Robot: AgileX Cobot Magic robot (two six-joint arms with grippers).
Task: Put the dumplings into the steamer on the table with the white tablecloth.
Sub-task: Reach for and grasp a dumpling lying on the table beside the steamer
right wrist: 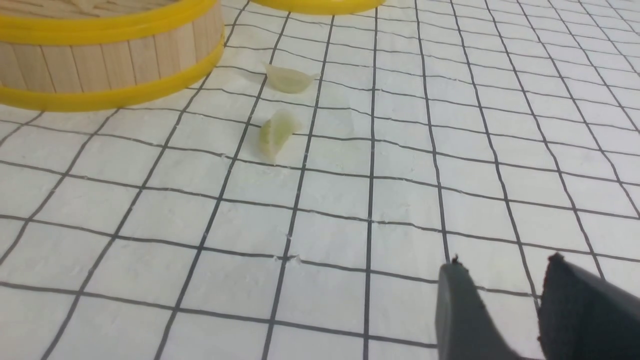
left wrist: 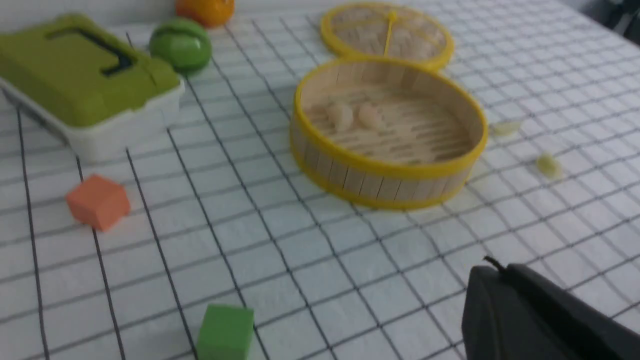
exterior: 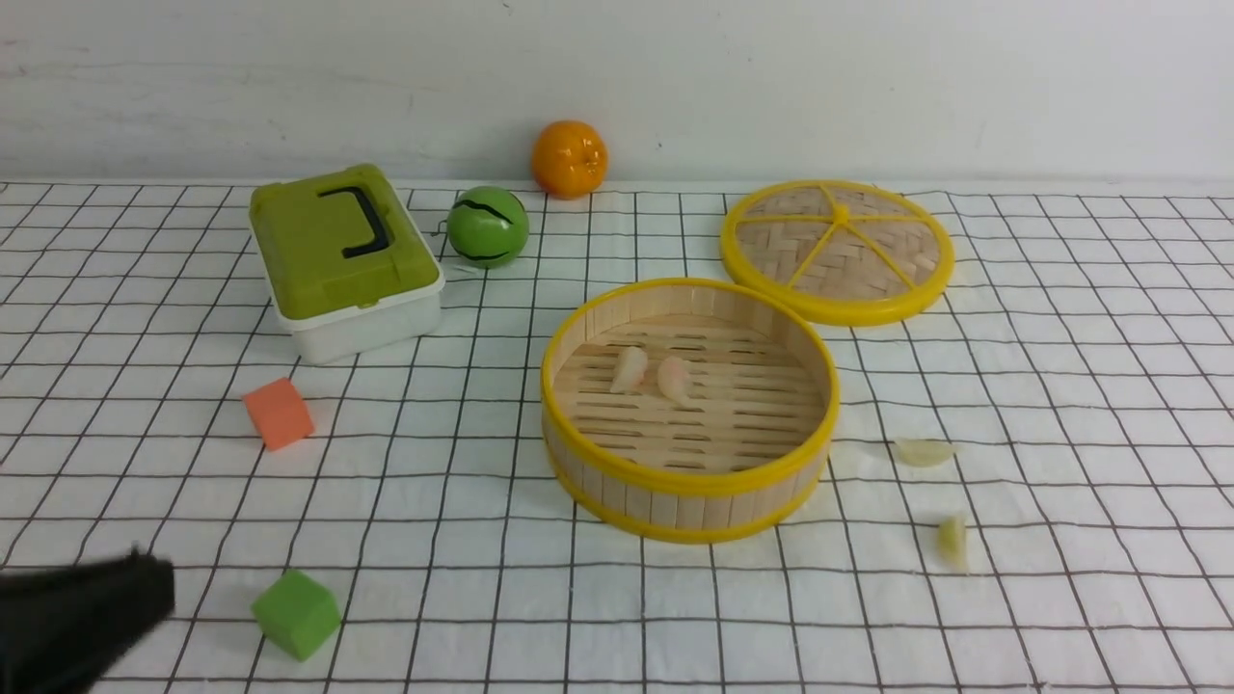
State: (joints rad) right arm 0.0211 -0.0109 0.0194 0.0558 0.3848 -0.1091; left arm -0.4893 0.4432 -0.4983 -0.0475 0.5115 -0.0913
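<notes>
Counting stock against the task: four dumplings, judged half done.

- Left pink dumpling (exterior: 629, 368) and right pink dumpling (exterior: 675, 380): side by side on the slatted floor of the steamer (exterior: 675, 503).
- Farther green dumpling (exterior: 924, 451) and nearer green dumpling (exterior: 952, 540): lying on the tablecloth (exterior: 1060, 386) just right of the steamer, apart from each other, not yet loaded.
- Right gripper (right wrist: 505, 270): jaws parted with bare cloth between them, grasping nothing, low over the cloth near the green pair.
- Left gripper (exterior: 96, 612): at the near left corner, well apart from the steamer. Its jaws are shut.
- Lid (exterior: 837, 249): off, behind the steamer.
</notes>
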